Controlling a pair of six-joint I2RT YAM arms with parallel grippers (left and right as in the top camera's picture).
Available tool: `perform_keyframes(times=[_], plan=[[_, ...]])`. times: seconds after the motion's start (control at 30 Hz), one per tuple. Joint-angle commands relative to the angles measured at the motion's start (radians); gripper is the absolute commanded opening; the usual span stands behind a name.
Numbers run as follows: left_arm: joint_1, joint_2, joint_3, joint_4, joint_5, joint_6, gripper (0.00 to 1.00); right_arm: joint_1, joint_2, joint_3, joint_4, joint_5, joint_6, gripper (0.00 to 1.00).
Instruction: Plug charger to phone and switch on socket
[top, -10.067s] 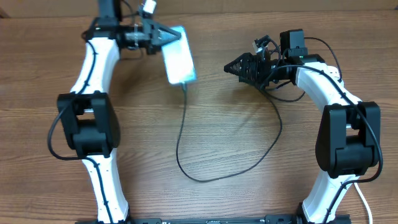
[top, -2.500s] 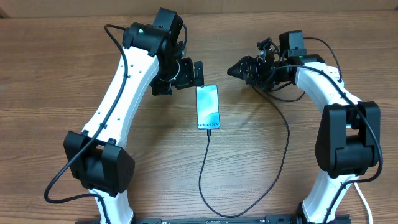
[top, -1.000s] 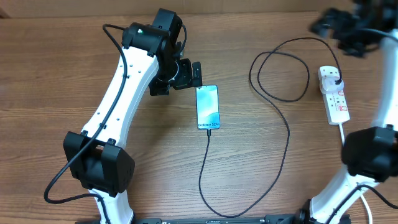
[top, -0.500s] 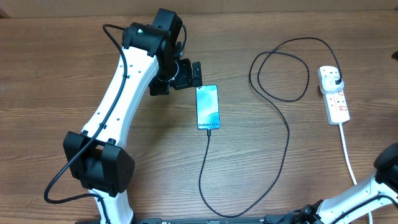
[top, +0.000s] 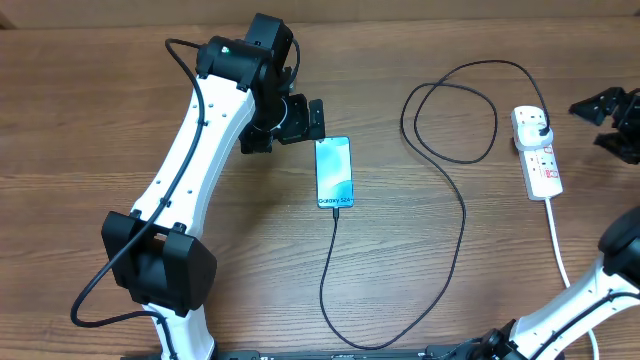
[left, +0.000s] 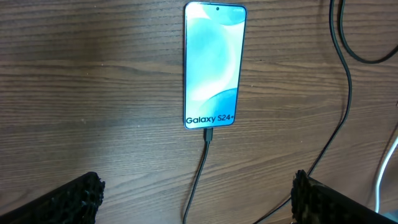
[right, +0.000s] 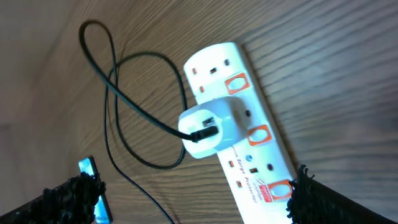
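Right gripper (top: 588, 123): fingers stood wide apart, holding nothing.
Left gripper (top: 288, 125): also wide, empty, above the phone (top: 334, 172).
Socket (top: 540, 160): near right fingers; looked light and likely to slide, so press its switch (right: 258, 134) straight down.
Charger (top: 462, 215): plugged into phone.

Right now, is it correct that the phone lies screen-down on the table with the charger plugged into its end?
Not quite: the phone lies screen-up, its teal display lit, as the left wrist view shows. The charger is indeed plugged into its end.
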Motion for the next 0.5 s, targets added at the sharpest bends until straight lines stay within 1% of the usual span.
perform_keyframes(times=[0.0,0.07,0.13,0.47], plan=[[-0.002,-0.023,0.003,0.001,-0.007,0.015,1.00,0.035,0.005,-0.059,0.085,-0.023,-0.028,1.00],[-0.002,-0.023,0.003,0.001,-0.006,0.015,1.00,0.048,0.015,-0.093,0.129,-0.011,0.005,1.00],[-0.002,-0.023,0.003,0.001,-0.006,0.015,1.00,0.058,0.030,-0.120,0.146,-0.007,0.004,1.00],[-0.002,-0.023,0.003,0.001,-0.006,0.015,1.00,0.061,0.054,-0.143,0.151,0.029,-0.003,1.00]])
